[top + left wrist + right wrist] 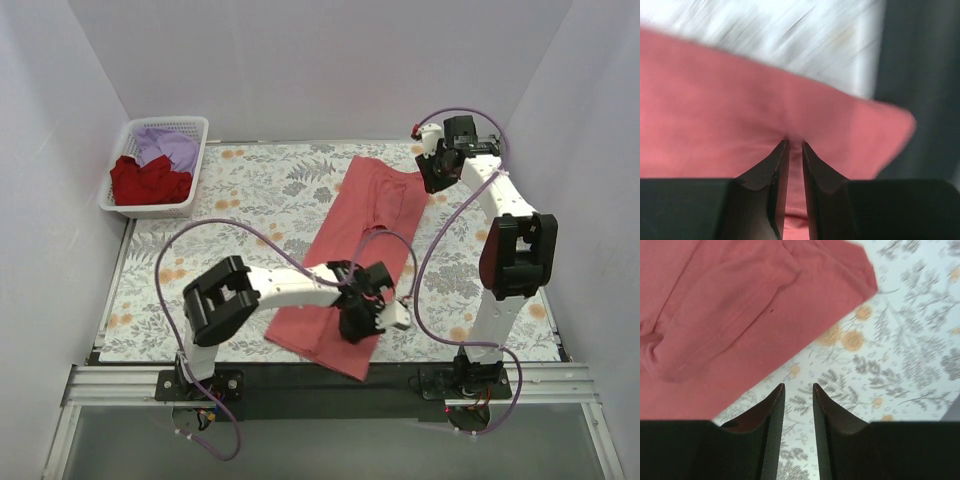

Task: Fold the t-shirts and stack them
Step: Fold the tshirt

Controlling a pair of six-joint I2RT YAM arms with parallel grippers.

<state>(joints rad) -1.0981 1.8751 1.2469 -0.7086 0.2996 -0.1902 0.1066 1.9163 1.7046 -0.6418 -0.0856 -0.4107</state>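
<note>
Coral-red t-shirt (352, 215) | left claw (794, 144) pinching its fabric | right claw (798, 387) narrow, empty

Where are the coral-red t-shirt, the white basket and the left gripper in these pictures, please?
coral-red t-shirt (352, 200): top external view, on the flat fabric of its upper half.
white basket (145, 209): top external view, on its near front wall.
left gripper (794, 143): left wrist view, midway between its fingertips.
</note>
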